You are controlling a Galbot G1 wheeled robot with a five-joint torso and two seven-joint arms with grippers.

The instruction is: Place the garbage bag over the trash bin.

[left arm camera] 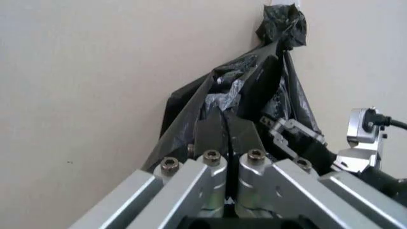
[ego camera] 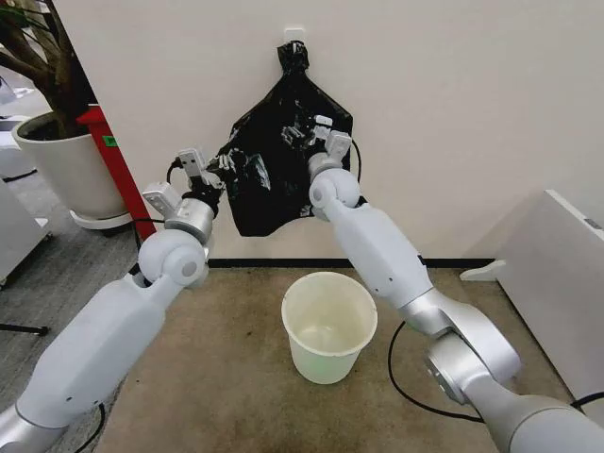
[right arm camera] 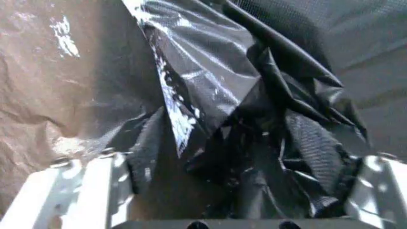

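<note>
We're pinching the garbage bag (ego camera: 274, 160) with the left end effector (ego camera: 203, 170); the right end effector (ego camera: 321, 142), spread wide, should grab the opposite edge before lowering over the trash bin (ego camera: 328, 326).

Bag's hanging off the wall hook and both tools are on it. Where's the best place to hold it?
Hold the garbage bag at its loose, crinkled side folds below the knotted top, coming at it frontally from the room side, because it hangs flat against the wall. The left tool is shut on the left edge; the right tool holds open around bunched film.
</note>
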